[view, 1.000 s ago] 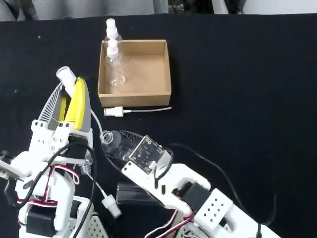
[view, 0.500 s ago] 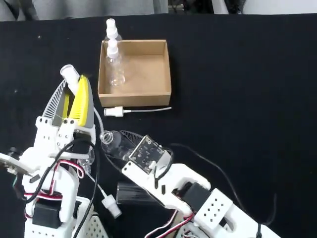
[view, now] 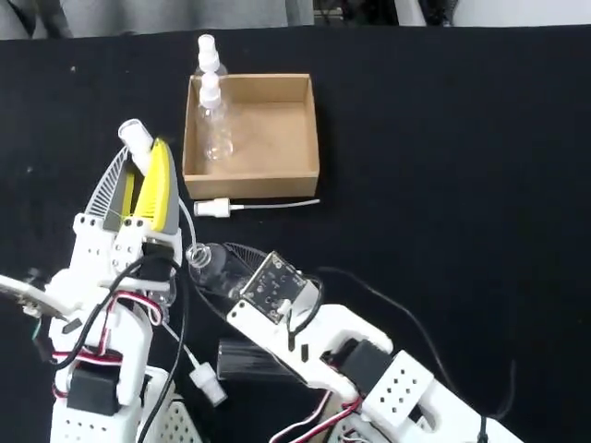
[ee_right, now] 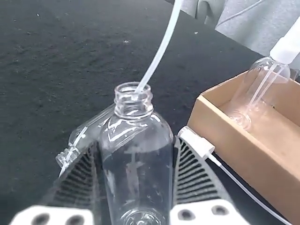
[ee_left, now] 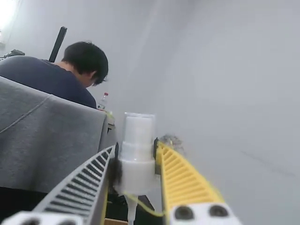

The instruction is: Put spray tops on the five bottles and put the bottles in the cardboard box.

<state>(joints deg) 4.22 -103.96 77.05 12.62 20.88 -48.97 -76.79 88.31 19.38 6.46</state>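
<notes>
My left gripper is shut on a white spray top, held up left of the cardboard box. Its thin tube runs down into the open neck of a clear bottle. My right gripper is shut on that bottle and holds it strongly tilted. One capped bottle stands in the box's left end. Another capped bottle stands in the box's back left corner.
A loose spray top with its long tube lies in front of the box. Another spray top lies near the arm bases. An uncapped clear bottle lies on the black table beside my right gripper.
The left arm has shifted slightly right with the spray top, toward the bottle. The right arm and its bottle have stayed still.
</notes>
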